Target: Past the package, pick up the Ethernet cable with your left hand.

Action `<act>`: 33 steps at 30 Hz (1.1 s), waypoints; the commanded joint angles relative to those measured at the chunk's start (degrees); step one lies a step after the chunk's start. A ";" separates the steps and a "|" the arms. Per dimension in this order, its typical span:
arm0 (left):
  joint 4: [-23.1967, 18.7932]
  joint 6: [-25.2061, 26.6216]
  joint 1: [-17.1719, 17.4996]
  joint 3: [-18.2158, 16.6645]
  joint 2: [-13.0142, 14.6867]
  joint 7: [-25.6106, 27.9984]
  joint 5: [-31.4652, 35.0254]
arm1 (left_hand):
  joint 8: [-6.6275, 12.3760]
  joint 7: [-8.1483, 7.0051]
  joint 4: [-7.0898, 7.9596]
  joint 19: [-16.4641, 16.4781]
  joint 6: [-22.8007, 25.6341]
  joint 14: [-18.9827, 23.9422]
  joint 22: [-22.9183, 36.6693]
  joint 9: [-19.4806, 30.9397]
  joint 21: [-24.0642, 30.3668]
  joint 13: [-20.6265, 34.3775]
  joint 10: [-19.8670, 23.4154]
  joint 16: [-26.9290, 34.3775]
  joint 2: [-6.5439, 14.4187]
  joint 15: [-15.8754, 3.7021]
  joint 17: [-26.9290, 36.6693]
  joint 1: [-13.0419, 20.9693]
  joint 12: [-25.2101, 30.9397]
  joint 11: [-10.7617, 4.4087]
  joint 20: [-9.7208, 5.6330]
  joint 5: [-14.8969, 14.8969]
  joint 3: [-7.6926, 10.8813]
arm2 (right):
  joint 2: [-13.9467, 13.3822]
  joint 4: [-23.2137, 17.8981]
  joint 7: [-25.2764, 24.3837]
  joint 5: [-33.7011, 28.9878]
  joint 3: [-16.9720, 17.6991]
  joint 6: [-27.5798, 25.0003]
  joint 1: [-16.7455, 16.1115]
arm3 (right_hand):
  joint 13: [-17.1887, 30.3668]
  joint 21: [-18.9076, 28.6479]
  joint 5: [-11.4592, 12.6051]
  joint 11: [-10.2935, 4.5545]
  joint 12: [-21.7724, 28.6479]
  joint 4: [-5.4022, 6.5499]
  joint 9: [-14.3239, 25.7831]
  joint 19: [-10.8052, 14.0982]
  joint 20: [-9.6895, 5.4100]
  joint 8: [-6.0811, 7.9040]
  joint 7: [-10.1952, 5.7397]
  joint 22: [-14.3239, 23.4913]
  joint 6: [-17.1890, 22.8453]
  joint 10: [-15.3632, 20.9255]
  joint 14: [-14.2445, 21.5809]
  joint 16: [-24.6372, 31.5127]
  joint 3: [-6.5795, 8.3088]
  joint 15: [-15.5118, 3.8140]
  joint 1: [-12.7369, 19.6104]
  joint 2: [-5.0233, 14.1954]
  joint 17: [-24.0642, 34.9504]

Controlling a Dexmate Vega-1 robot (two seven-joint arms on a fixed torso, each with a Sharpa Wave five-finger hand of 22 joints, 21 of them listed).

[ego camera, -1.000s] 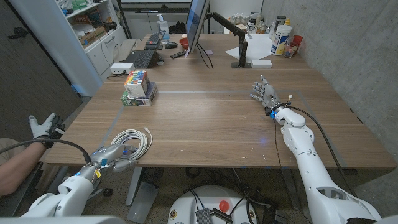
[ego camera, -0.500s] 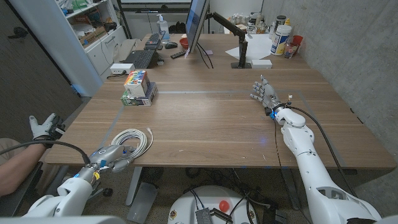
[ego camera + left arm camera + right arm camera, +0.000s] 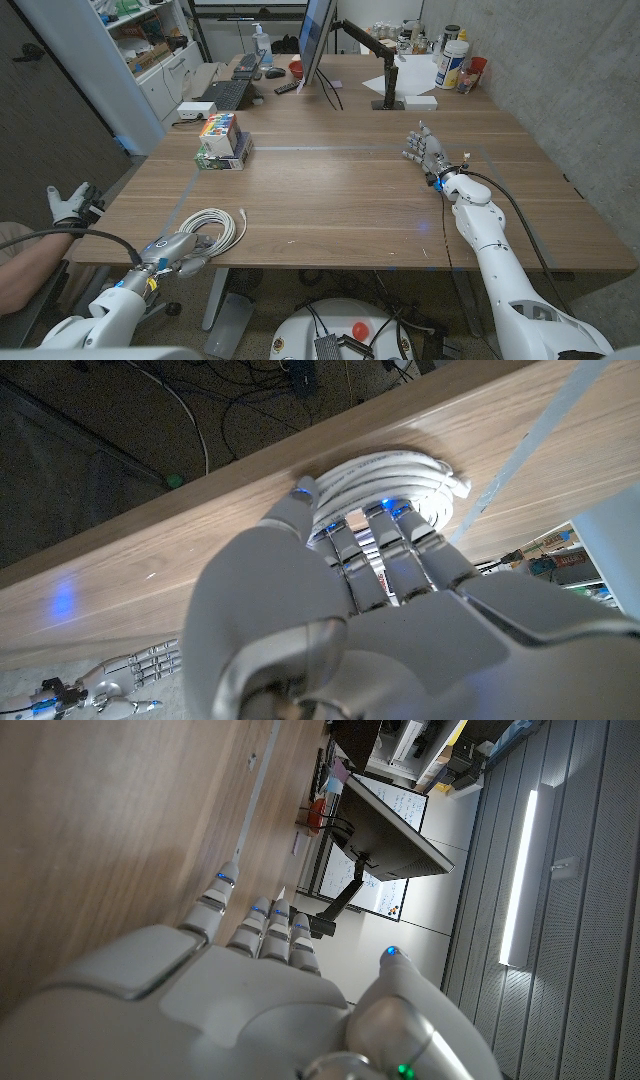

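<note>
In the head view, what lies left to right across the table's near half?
left hand → Ethernet cable → colourful package, farther back → right hand.

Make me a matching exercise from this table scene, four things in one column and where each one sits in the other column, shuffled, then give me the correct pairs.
Things
1. coiled white Ethernet cable
2. colourful boxed package
3. left hand
4. right hand

Places
A. right of the table's middle, fingers pointing away from the robot
B. at the near left table edge, fingers reaching toward the coil
C. near left part of the table, just ahead of the left hand
D. left side of the table, farther back than the coil

Pairs: 1-C, 2-D, 3-B, 4-A
</note>
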 commanded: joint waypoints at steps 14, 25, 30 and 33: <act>0.06 -1.13 0.59 -0.67 -1.08 1.04 0.05 | 3.89 -2.04 2.51 1.52 7.16 4.63 1.20 2.46 2.58 2.61 4.41 2.31 4.95 -10.18 2.46 8.88 2.18 -0.02 -1.02 -0.33 2.31 | 0.00 -0.20 -0.09 -0.08 -0.01 -0.34 -0.04 | -0.03 -0.02 0.41 0.25 0.42 0.02 0.20 -0.10 0.14 0.35 -0.03 0.17 -0.19 -0.09 -0.25 0.32 -0.22 -0.13 -0.34 0.22 0.04; -0.11 -1.63 0.80 -1.21 -1.65 1.31 0.08 | 4.36 -2.05 2.52 1.31 7.89 4.87 1.41 2.44 3.04 3.23 5.04 2.27 4.79 -10.18 2.63 9.29 2.48 0.46 -1.24 -0.38 1.83 | -0.03 -0.08 0.03 -0.08 -0.02 -0.18 0.00 | -0.03 -0.03 0.41 0.07 0.42 0.03 0.20 -0.14 0.18 0.35 -0.06 0.17 -0.18 -0.10 -0.25 0.34 -0.23 -0.11 -0.35 0.22 0.03; -0.19 -1.88 0.91 -1.38 -2.02 1.47 0.17 | 4.42 -2.10 2.47 1.14 7.90 4.94 1.47 2.43 3.17 3.43 5.08 2.21 4.76 -10.19 2.66 9.49 2.49 0.11 -1.28 -0.36 1.70 | -0.07 -0.03 0.07 -0.08 -0.03 -0.07 0.00 | -0.03 -0.03 0.41 0.06 0.44 0.03 0.20 -0.15 0.18 0.35 -0.05 0.17 -0.17 -0.06 -0.23 0.35 -0.24 -0.11 -0.35 0.22 0.03; -0.08 -2.55 1.22 -1.68 -2.22 1.79 0.15 | 4.55 -1.95 2.47 1.04 8.08 4.99 1.51 2.42 3.26 3.55 5.03 2.18 4.74 -10.18 2.69 9.60 2.45 -0.06 -1.31 -0.35 1.60 | -0.10 -0.13 0.10 -0.09 -0.04 -0.27 -0.01 | -0.03 -0.04 0.41 0.17 0.43 0.04 0.20 -0.16 0.16 0.36 -0.09 0.17 -0.14 -0.10 -0.28 0.33 -0.24 -0.12 -0.35 0.22 0.03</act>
